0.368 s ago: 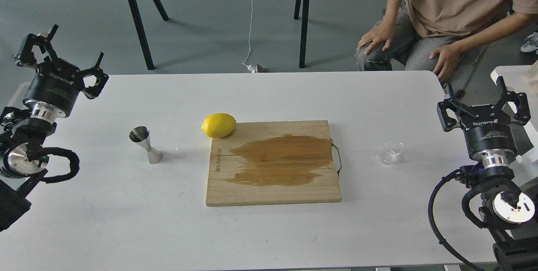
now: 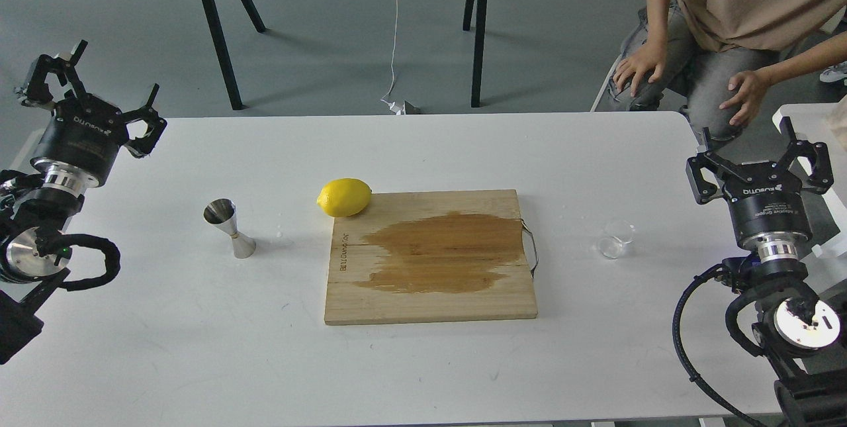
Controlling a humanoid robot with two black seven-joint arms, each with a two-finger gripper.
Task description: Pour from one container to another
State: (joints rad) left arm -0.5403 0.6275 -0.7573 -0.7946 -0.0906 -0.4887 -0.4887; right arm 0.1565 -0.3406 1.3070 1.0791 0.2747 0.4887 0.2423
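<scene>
Both grippers, left [image 2: 92, 86] and right [image 2: 759, 149], hover spread apart and empty at the table [image 2: 198, 347] edges, glass cup [image 2: 615, 239] near the right, jigger [image 2: 229, 228] well apart from the left.

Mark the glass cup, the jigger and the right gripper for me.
glass cup [image 2: 615, 239]: head view, on its clear side wall.
jigger [image 2: 229, 228]: head view, near its narrow waist.
right gripper [image 2: 759, 152]: head view, midway between its open fingertips.

Both claws [image 2: 92, 93] [image 2: 761, 155] agape, empty
</scene>
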